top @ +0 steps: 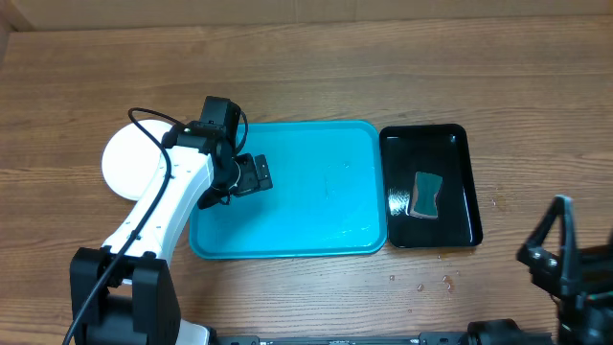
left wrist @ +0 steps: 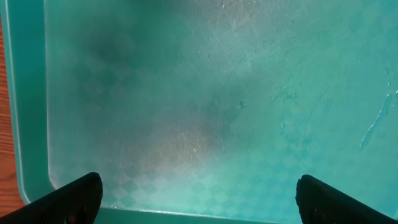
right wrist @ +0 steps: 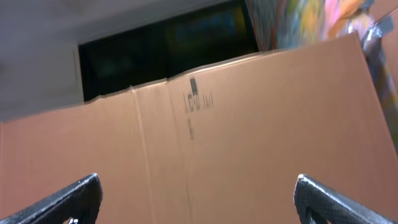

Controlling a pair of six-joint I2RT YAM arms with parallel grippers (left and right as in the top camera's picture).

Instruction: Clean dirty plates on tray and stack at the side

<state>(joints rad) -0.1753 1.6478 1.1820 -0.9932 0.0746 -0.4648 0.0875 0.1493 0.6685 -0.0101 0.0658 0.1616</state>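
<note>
At the far left of the wooden table (top: pixel 57 96) lies a white plate (top: pixel 124 158), outside the blue tray (top: pixel 316 144) and near its left rim (the left arm (top: pixel 158 206) crosses over the plate's right edge, so I cannot tell whether it touches the tray, or whether other plates lie under it). The left claw (top: pixel 247 175) hangs over the tray's left end, its two fingers (left wrist: pixel 74 199) spread wide with nothing between them. Below them the wrist view shows bare tray floor with a thin wet streak (left wrist: pixel 373 124). Just beside the tray's right rim sits a black tray (top: pixel 460 153) holding a greyish sponge (top: pixel 424 195). A few drops (top: pixel 421 284) dot the table in front of it. At the far right, the right claw (right wrist: pixel 198 193) is likewise spread wide and empty, facing a cardboard wall (right wrist: pixel 249 124).
</note>
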